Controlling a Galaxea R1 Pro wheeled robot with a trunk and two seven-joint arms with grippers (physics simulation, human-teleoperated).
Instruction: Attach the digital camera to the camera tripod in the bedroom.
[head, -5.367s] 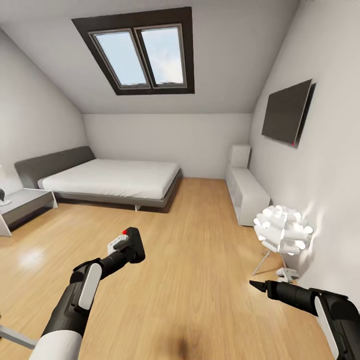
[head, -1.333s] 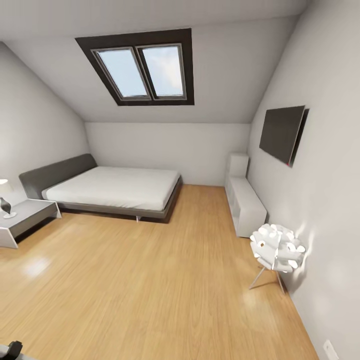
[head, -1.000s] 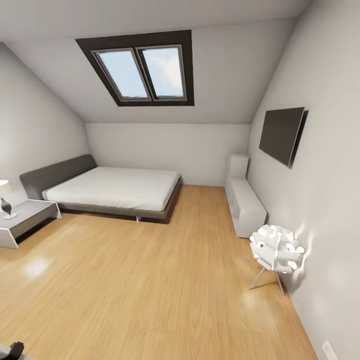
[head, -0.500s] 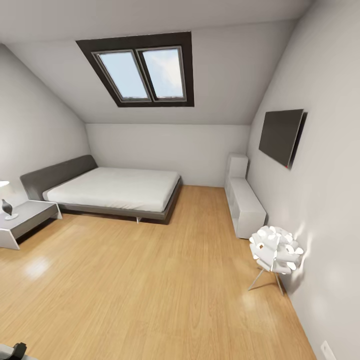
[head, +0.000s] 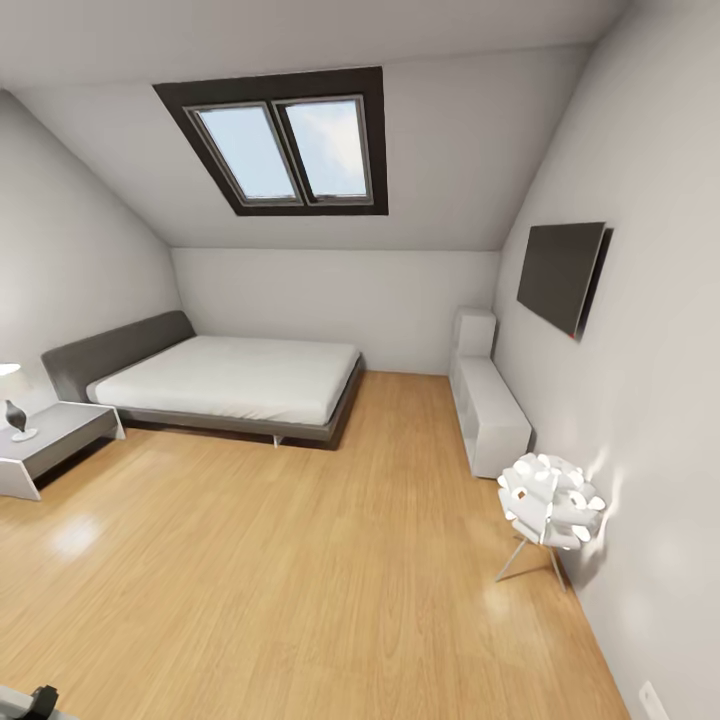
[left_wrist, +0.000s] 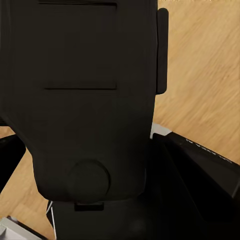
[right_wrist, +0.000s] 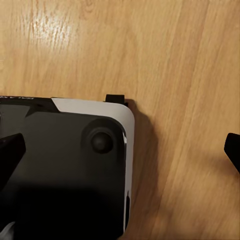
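Bedroom under a sloped ceiling: skylight at upper centre of the head view, grey bed at middle left against the far wall, low white shelf unit along the right wall below a dark wall screen, white cluster lamp on thin legs at lower right, bedside table at the left edge. Plank floor open across the middle, which suits a wheeled base crossing it. Only part of what is likely the tripod shows, a grey bar with a black clamp at the bottom left corner of the head view, so this looks like a travel phase. Left wrist view: a black boxy part of the robot's own body sits close against the lens, and the left gripper is spread wide, one dark fingertip showing at the left edge. Right wrist view: right gripper spread wide, dark fingertips at both frame edges, nothing between them, pointing down at the floor over a black-and-white part of the robot's body. Arm likely parked alongside.
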